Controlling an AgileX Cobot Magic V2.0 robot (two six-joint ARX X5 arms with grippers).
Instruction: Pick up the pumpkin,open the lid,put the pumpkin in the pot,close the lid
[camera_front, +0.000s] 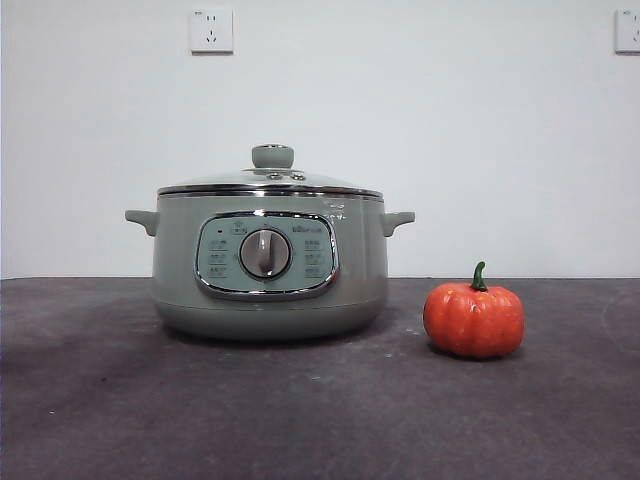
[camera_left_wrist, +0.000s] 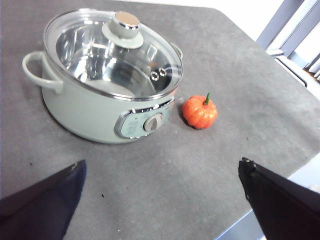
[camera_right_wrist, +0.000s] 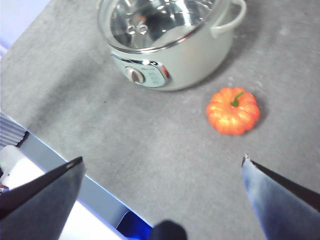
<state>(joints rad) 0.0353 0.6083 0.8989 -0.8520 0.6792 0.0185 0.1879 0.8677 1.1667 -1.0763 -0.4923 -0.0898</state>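
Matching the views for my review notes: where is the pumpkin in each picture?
Front view: pumpkin low on the right, on the table, apart from the pot.
Left wrist view: centre, just beyond the pot's dial.
Right wrist view: right of centre.
Shared landmark: the dial.

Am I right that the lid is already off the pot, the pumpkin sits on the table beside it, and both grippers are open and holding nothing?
Not quite: the lid is on the pot, as the front view shows. The rest stands: the pumpkin sits on the table beside the pot, and the left gripper and right gripper are open and empty.
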